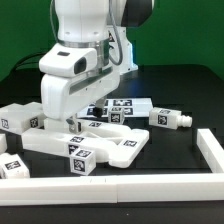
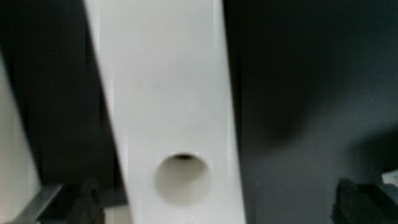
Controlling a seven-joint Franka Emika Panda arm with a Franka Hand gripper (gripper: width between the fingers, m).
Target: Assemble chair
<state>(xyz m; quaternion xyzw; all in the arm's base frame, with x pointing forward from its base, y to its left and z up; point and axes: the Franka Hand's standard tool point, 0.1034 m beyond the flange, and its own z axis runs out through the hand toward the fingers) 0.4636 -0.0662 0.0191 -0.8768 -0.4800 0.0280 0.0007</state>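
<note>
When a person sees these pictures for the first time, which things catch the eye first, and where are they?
The big glossy white robot arm fills the middle of the exterior view, reaching down to the black table. Below and around it lie chunky white chair pieces bearing black-and-white tags. In the wrist view, a long white piece with an oval hole lies under the open gripper.

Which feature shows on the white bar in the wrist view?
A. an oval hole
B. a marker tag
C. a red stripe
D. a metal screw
A: the white bar has one oval hole sunk into it, and the rest of its face is plain white.
</note>
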